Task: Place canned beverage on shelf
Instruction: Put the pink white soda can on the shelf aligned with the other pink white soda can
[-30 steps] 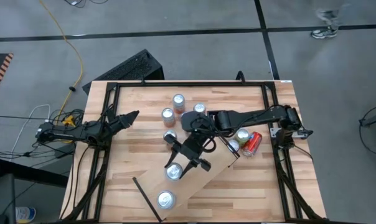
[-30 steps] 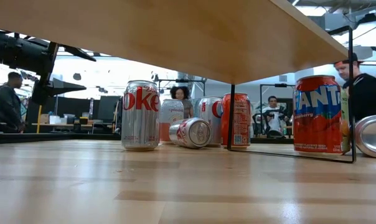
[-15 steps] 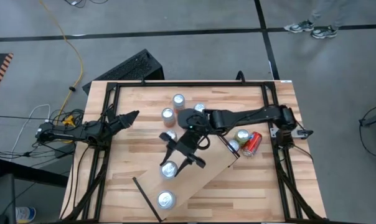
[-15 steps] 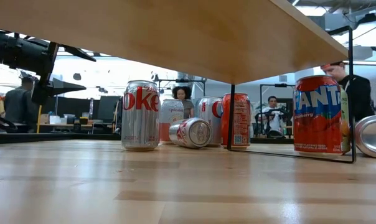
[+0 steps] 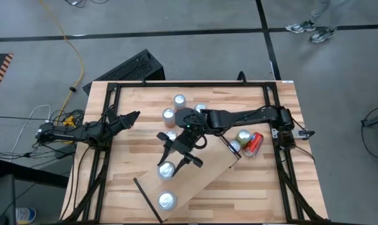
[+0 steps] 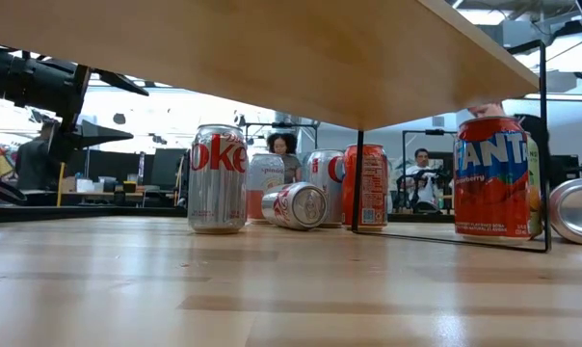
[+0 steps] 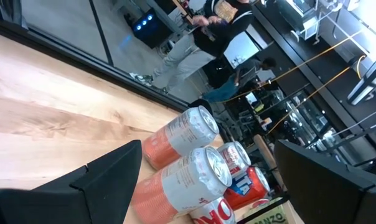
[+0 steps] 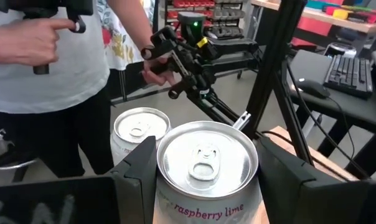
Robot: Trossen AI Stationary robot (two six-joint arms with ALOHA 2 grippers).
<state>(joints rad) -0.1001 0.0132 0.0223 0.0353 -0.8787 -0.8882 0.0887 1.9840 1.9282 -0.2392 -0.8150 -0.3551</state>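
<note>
A: What do the jaws hold?
B: The right gripper clamps a raspberry lime can upright over the shelf, beside another can standing there.
A: The other arm?
B: The left gripper waits at the table's left edge, fingers spread apart.

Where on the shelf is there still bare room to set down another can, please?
The shelf is bare between the can held by the right gripper and its upper right end. A narrower gap lies between that can and the end can. Behind the shelf, standing cans crowd the tabletop.
</note>
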